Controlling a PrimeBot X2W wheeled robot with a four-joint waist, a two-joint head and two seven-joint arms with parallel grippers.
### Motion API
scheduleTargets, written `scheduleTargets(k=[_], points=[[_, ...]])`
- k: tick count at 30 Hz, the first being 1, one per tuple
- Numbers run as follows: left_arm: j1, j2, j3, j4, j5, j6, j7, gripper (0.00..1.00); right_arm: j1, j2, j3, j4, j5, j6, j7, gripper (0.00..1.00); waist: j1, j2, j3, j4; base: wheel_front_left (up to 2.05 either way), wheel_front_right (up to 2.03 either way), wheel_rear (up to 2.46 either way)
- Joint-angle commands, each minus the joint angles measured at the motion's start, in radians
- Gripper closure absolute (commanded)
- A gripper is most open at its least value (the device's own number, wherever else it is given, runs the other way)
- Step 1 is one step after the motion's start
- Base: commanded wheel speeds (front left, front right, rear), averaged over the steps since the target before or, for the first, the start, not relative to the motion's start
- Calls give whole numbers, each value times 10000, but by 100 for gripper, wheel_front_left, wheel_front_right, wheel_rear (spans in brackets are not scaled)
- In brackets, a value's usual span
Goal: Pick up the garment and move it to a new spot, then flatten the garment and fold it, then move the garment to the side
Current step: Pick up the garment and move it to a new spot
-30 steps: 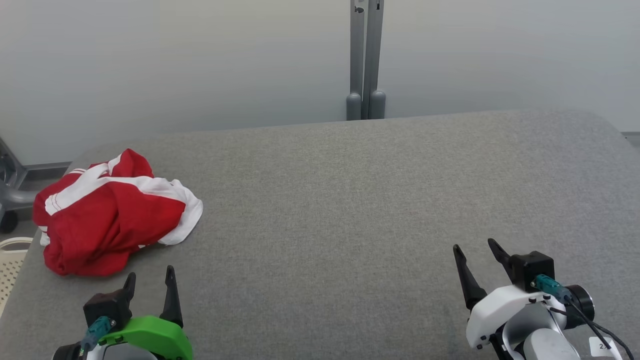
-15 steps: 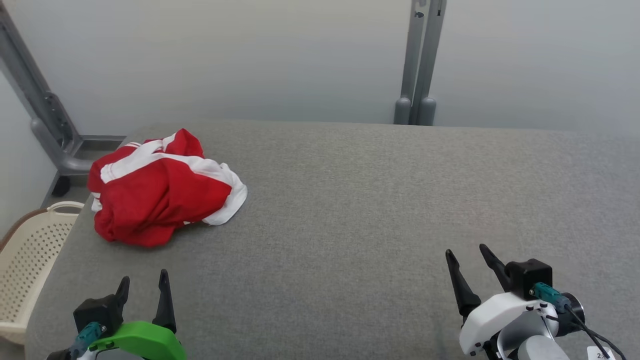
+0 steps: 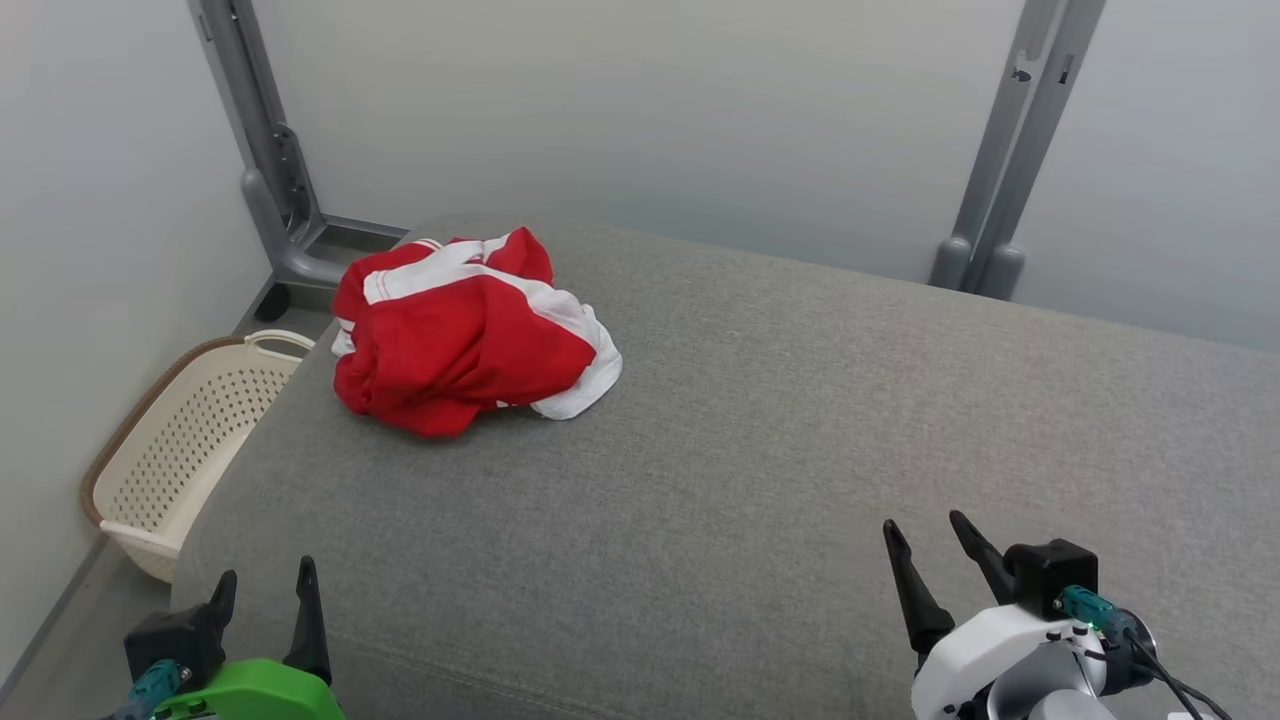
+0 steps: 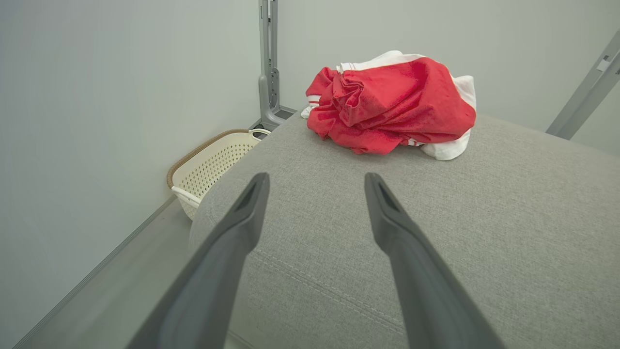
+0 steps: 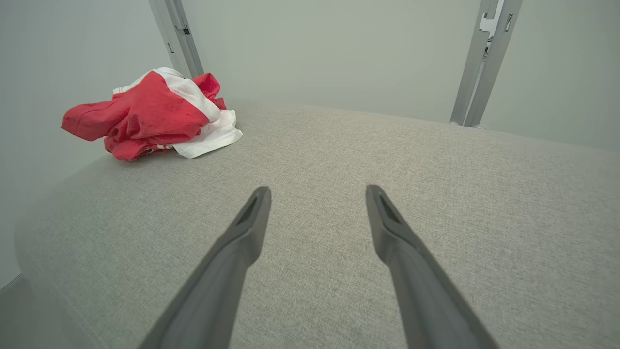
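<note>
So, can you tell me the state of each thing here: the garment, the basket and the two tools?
garment: crumpled in a heap, lying near the far left corner of the padded surface, not held.
basket: upright on the floor, beside the left end of the padded surface.
left tool: open, holding nothing, apart from the garment.
right tool: open, holding nothing, far from the garment.

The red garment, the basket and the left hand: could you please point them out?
Red garment (image 3: 460,350), head view, its red middle.
Basket (image 3: 190,440), head view, its perforated inner wall.
Left hand (image 3: 266,570), head view, midway between its fingertips.
</note>
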Motion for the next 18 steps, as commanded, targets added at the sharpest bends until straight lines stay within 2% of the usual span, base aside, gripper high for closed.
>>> scheduleTargets(k=[1,12,18], points=[[164,95,15,-69,-35,37,12,0,-37,-44,21,35,90,1,-66,0,0,0,-34,360,0,0,0],[137,116,-1,-326,-85,199,120,0,-29,-43,54,206,44,1,-181,0,0,0,51,514,0,0,0],[-649,98,-207,-139,-165,-45,543,0,-45,-43,1,89,-131,1,-49,0,0,0,207,491,0,0,0]])
